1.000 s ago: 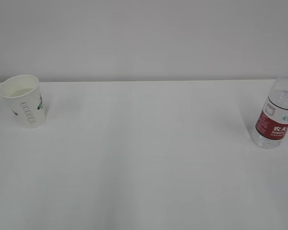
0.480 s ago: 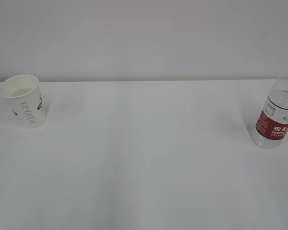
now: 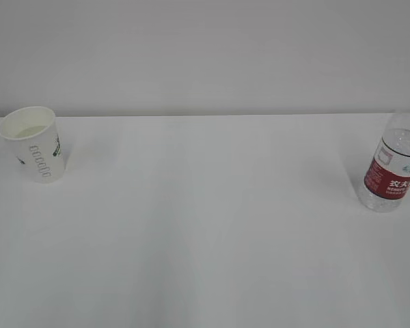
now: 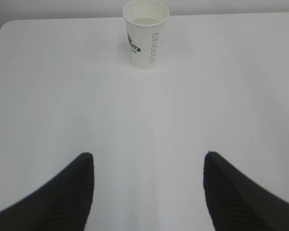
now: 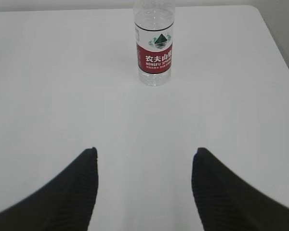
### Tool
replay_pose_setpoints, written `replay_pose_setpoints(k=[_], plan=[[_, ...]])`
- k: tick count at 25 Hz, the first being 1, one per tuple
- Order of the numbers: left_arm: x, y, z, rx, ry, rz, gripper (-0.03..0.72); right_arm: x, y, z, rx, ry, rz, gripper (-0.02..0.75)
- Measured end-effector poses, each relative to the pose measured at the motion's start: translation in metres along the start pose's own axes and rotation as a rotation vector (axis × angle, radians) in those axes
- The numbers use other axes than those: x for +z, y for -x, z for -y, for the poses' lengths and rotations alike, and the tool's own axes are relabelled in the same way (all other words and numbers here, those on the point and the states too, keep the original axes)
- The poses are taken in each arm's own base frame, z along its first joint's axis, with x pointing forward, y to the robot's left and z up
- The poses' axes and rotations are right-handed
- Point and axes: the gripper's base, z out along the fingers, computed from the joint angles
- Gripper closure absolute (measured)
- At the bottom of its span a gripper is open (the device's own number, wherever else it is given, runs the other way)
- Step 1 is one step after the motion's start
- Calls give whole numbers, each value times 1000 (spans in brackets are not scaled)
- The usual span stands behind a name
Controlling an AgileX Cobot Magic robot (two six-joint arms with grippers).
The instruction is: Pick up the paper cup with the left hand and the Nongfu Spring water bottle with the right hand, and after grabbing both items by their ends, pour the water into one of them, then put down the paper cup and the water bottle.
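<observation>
At the far left of the white desk (image 3: 205,225), close to its back edge, the paper cup (image 3: 34,145) stands upright with its mouth open to the top. Grey dotted lettering runs down its side and a green logo sits beside that. Water fills the cup more than halfway, faintly yellowish against the white inside. In the left wrist view the cup (image 4: 146,33) stands straight ahead and well apart from the left claw (image 4: 148,166), whose two black fingers (image 4: 74,192) are spread wide with only bare desk between them; it grips nothing.

The middle of the desk separates the two things, which stand well apart from each other.

At the far right the Nongfu Spring water bottle (image 3: 395,160) stands upright, its red neck ring cut off by the frame's edge, its red-and-white label facing forward. In the right wrist view the bottle (image 5: 154,45) stands directly ahead of the right claw (image 5: 144,161), well clear of it, near the desk's far edge. That claw's black fingers (image 5: 79,190) are likewise spread apart and pinch nothing.
</observation>
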Motion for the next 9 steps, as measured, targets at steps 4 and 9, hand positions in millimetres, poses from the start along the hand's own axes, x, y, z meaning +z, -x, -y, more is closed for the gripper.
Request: replay_pose_setpoints(k=[4,9], plan=[[0,0,0,0,0,0,172,0,0,0,0,0,0,272],[0,0,0,0,0,0,172,0,0,0,0,0,0,272]])
